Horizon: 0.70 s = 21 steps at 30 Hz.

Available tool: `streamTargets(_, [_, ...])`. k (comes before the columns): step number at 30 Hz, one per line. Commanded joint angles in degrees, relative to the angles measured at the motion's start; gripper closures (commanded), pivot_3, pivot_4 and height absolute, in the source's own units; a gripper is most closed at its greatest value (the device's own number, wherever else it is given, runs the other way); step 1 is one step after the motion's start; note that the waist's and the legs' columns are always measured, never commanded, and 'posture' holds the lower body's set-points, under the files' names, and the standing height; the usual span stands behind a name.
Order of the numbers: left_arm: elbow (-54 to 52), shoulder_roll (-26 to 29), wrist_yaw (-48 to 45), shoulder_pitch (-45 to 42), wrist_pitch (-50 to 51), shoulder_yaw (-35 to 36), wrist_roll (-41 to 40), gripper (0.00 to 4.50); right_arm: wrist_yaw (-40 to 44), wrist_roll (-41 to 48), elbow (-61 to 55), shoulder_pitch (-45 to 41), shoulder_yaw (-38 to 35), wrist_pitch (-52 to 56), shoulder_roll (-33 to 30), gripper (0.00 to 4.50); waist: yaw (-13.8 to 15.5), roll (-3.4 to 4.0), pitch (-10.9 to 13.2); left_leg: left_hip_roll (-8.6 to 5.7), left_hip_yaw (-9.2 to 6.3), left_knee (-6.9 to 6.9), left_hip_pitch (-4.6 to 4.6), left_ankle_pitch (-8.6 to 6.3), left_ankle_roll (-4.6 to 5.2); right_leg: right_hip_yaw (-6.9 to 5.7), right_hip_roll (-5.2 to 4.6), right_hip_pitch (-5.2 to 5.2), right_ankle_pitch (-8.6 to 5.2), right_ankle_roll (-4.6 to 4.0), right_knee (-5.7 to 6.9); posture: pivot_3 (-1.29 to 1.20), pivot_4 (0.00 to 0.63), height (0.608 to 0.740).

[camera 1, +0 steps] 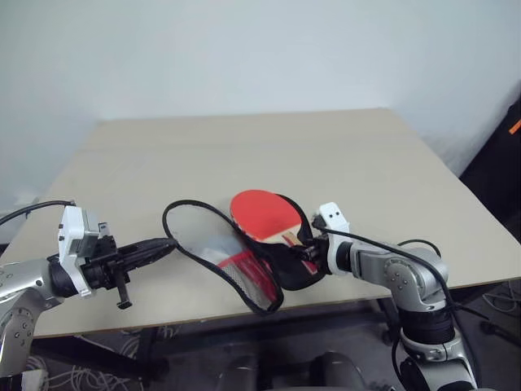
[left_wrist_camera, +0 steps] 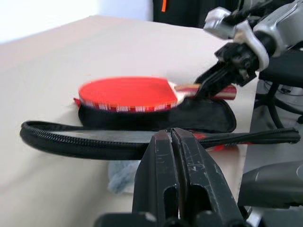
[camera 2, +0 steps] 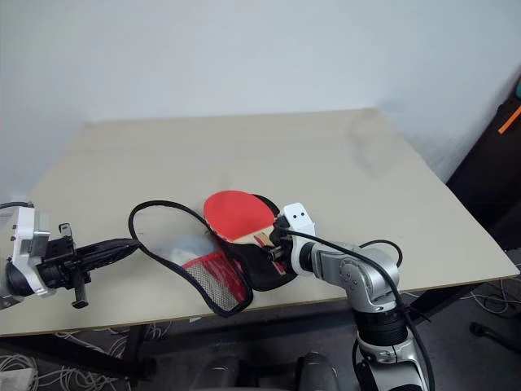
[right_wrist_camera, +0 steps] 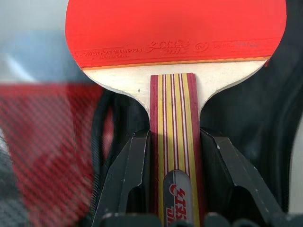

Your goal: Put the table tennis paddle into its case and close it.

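Table tennis paddle (right_wrist_camera: 175, 33): light and stiff by the look, rubber face likely grippy, best taken by the wooden handle. Right hand (camera 1: 313, 247) clamped on that handle, blade pointing away from it over the black lining of the case (camera 1: 281, 265). Case soft and floppy, lying open near the table (camera 1: 244, 138) front edge. Left hand (camera 1: 163, 244) pinched together on the upper flap's zip edge, holding it up.

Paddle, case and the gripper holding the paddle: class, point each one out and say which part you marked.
paddle (camera 1: 259, 213), left eye view, red rubber face.
case (camera 1: 286, 267), left eye view, black lining of the lower half.
right gripper (right_wrist_camera: 173, 156), right wrist view, midway between its fingertips, on the handle.
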Motion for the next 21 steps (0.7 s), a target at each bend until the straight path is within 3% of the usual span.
streamTargets(1, [-1.11, 0.58, 0.26, 0.12, -0.62, 1.81, -0.16, 4.50, -2.50, -1.32, 0.10, -0.93, -0.08, -0.75, 1.36, 3.36, 0.59, 0.35, 0.16, 0.05, -0.03, -0.31, 0.14, 0.68, 5.79, -0.11, 1.07, -0.02, -0.01, 0.52, -0.03, 0.00, 0.000, 0.706])
streamTargets(2, [-1.15, 0.58, 0.34, 0.22, -0.66, 1.89, -0.12, 4.50, -3.11, -1.89, 0.86, -0.89, 0.14, -0.95, 1.69, 3.36, 0.93, 0.11, 0.14, 0.23, -0.06, -0.35, 0.19, 0.89, 8.13, 0.07, 1.81, 0.01, 0.06, 0.71, 0.06, 0.00, 0.000, 0.706])
streamTargets(10, [-1.09, 0.21, 1.00, 0.67, -1.14, 1.60, 0.05, 4.50, -6.29, -6.00, 7.07, -2.63, 0.66, -5.21, 3.85, 3.36, 1.82, -0.34, 0.19, 0.24, 1.18, -2.67, 3.03, 1.38, 7.44, 1.27, 2.07, 1.60, -0.10, 0.68, -0.45, 0.00, 0.000, 0.706])
streamTargets(20, [-1.53, -0.71, 2.14, 0.95, -1.76, 1.18, 0.04, 4.50, -6.79, -7.32, 9.21, -3.99, 1.52, -6.04, 4.50, 3.36, 1.81, -0.38, 0.20, 0.27, 1.30, -2.85, 3.15, 1.39, 7.50, 1.42, 2.07, 1.56, -0.11, 0.73, -0.45, 0.00, 0.000, 0.706])
streamTargets(21, [-1.53, -0.80, 2.18, 0.99, -1.84, 1.11, 0.10, 4.50, -6.72, -7.29, 9.12, -4.02, 1.60, -5.90, 4.59, 3.01, 1.81, -0.38, 0.20, 0.26, 1.30, -2.85, 3.15, 1.39, 7.50, 1.42, 2.07, 1.55, -0.11, 0.73, -0.45, 0.00, 0.000, 0.706])
